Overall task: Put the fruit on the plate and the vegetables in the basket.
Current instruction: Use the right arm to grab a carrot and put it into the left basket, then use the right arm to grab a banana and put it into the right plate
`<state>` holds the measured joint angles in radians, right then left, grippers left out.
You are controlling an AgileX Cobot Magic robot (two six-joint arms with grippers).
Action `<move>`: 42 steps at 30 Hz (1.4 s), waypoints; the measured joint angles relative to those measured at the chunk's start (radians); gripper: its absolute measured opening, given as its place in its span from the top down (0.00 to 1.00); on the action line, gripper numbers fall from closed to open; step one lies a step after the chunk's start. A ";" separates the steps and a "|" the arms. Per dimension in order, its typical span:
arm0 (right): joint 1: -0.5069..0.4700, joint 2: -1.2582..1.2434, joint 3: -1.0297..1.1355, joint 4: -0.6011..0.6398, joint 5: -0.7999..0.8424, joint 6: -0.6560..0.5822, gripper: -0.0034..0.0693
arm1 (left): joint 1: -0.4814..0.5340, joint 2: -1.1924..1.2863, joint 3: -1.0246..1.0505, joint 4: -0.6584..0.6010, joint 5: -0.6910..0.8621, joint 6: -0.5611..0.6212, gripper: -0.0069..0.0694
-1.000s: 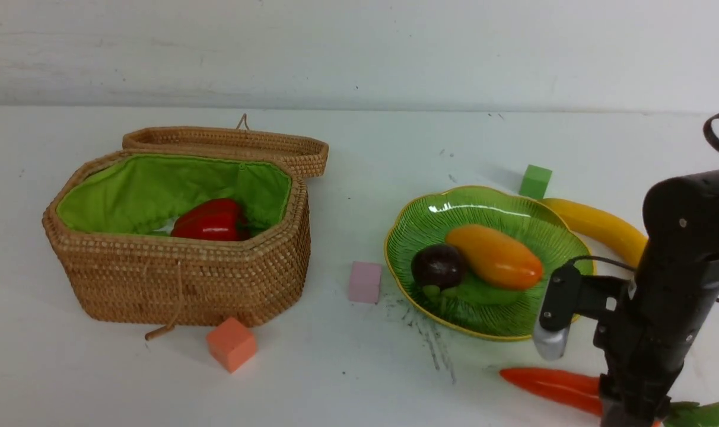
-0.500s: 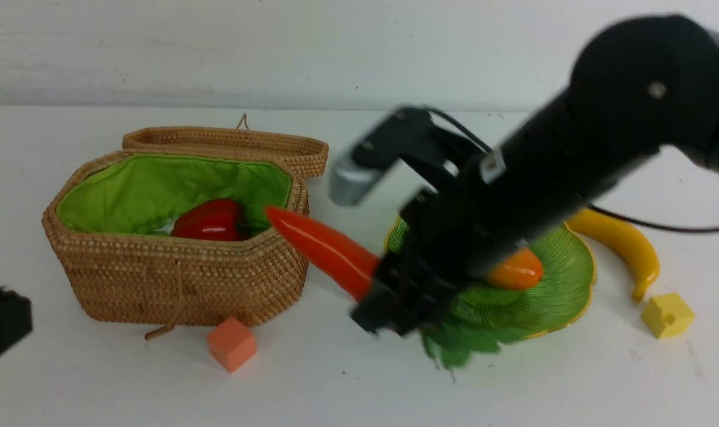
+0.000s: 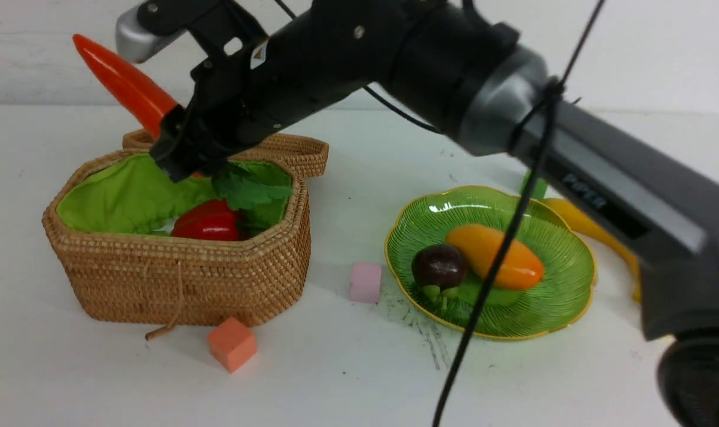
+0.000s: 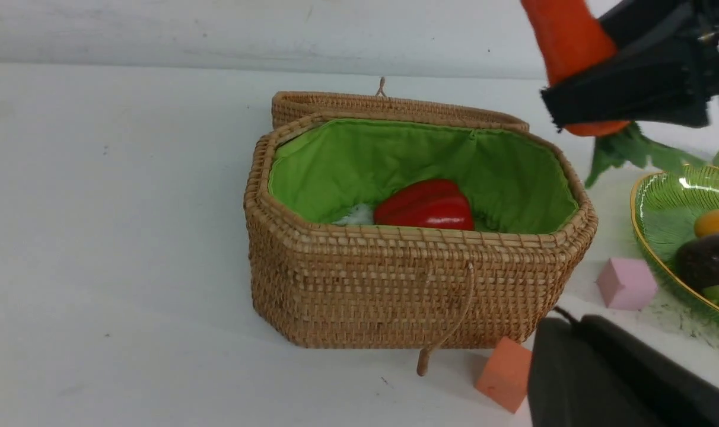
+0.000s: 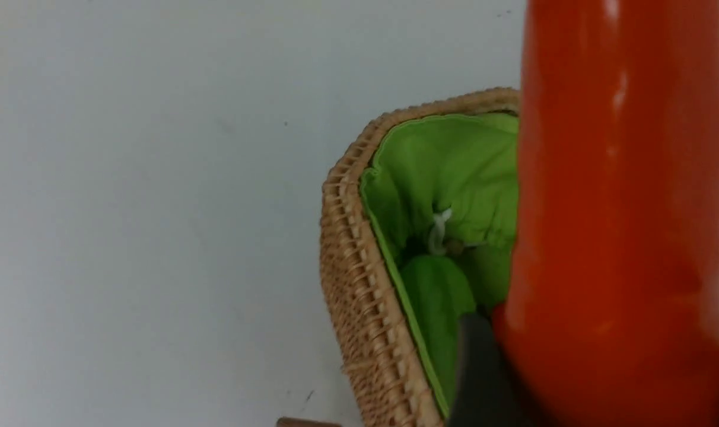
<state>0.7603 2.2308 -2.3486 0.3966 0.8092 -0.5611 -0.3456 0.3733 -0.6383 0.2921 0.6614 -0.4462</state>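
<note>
Right gripper (image 3: 174, 141) is clamped on the thick end of the carrot (image 3: 121, 80), just above its leaves (image 3: 254, 191); the carrot is held in the air over the far part of the basket (image 3: 181, 279), tilted, its pointed tip raised up and to the left in the front view while the leaves hang down above the basket's rim; the right arm reaches across from the right, over the plate (image 3: 552, 308); the basket stands open on the table, its lid (image 3: 276, 148) lying back behind it, and the red pepper (image 3: 208, 220) rests on the green lining inside; in the right wrist view a smooth green shape (image 5: 436, 293) lies in the lining below the carrot, too little shown to name; on the plate the mango (image 3: 496, 256) and the mangosteen (image 3: 438, 265) lie touching; the banana (image 3: 597, 234) lies on the table just beyond the plate's right rim, partly hidden by the arm; a pink cube (image 3: 365, 282) sits between basket and plate, an orange cube (image 3: 231, 344) just in front of the basket; left gripper (image 4: 608, 373), a dark shape at the edge of its own wrist view, is closed.
</note>
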 joint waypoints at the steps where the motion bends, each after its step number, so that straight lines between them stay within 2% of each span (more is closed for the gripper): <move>1: 0.000 0.021 -0.010 -0.005 -0.015 -0.009 0.42 | 0.000 0.000 0.000 0.000 0.001 -0.002 0.92; 3: 0.000 0.055 -0.018 -0.024 -0.042 -0.024 0.41 | 0.000 0.000 0.000 0.000 0.002 -0.004 0.92; 5: 0.000 0.072 -0.018 -0.035 -0.050 -0.026 0.37 | 0.000 0.000 0.000 0.000 0.003 -0.004 0.92; 8: 0.000 0.084 -0.018 -0.061 -0.045 -0.027 0.17 | 0.000 0.000 0.000 -0.001 0.004 -0.004 0.92; 11: 0.000 0.075 -0.020 -0.071 -0.022 -0.027 0.05 | 0.000 0.000 0.000 -0.001 0.004 -0.004 0.92; 14: 0.000 0.040 -0.022 -0.074 0.046 -0.018 0.03 | 0.000 0.000 0.000 -0.009 0.004 -0.006 0.92; 17: 0.000 -0.029 -0.022 -0.093 0.159 0.025 0.11 | 0.000 0.000 0.000 -0.067 0.001 0.027 0.92; 20: 0.000 -0.130 -0.027 -0.185 0.311 0.110 0.27 | 0.000 0.000 0.000 -0.201 -0.013 0.153 0.92; 22: -0.001 -0.195 -0.030 -0.274 0.402 0.164 0.43 | 0.000 0.000 0.000 -0.329 -0.025 0.270 0.92; 23: -0.001 -0.206 -0.030 -0.283 0.408 0.169 0.47 | 0.000 0.000 0.000 -0.356 -0.028 0.283 0.92; 24: -0.005 -0.242 -0.029 -0.356 0.436 0.200 0.59 | 0.000 0.000 0.000 -0.453 -0.030 0.374 0.92; 27: -0.023 -0.314 0.018 -0.476 0.445 0.268 0.84 | 0.000 0.000 0.000 -0.662 -0.026 0.589 0.92; 29: -0.054 -0.376 0.090 -0.556 0.446 0.338 0.95 | 0.000 0.000 0.000 -0.781 -0.018 0.729 0.92; 30: -0.079 -0.411 0.137 -0.591 0.446 0.376 0.97 | 0.000 0.000 0.000 -0.850 -0.015 0.793 0.92; 33: -0.175 -0.490 0.261 -0.642 0.442 0.454 0.97 | 0.000 0.000 0.000 -0.947 -0.015 0.905 0.92; 34: -0.286 -0.540 0.370 -0.650 0.441 0.510 0.97 | 0.000 0.000 0.000 -1.015 -0.015 0.986 0.91; 35: -0.356 -0.557 0.428 -0.641 0.440 0.533 0.96 | 0.000 0.000 0.000 -1.043 -0.015 1.015 0.91; 36: -0.356 -0.557 0.428 -0.641 0.440 0.533 0.96 | 0.000 0.000 0.000 -1.048 -0.015 1.015 0.91; 39: -0.587 -0.553 0.612 -0.544 0.440 0.571 0.91 | 0.000 0.000 0.000 -1.082 -0.015 1.059 0.91; 41: -0.703 -0.514 0.691 -0.466 0.409 0.572 0.85 | 0.000 0.000 0.000 -1.085 -0.015 1.065 0.91; 42: -0.722 -0.499 0.707 -0.443 0.399 0.570 0.82 | 0.000 0.000 0.000 -1.085 -0.015 1.065 0.91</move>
<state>0.0387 1.7313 -1.6414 -0.0468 1.2086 0.0093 -0.3456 0.3733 -0.6383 -0.7933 0.6461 0.6192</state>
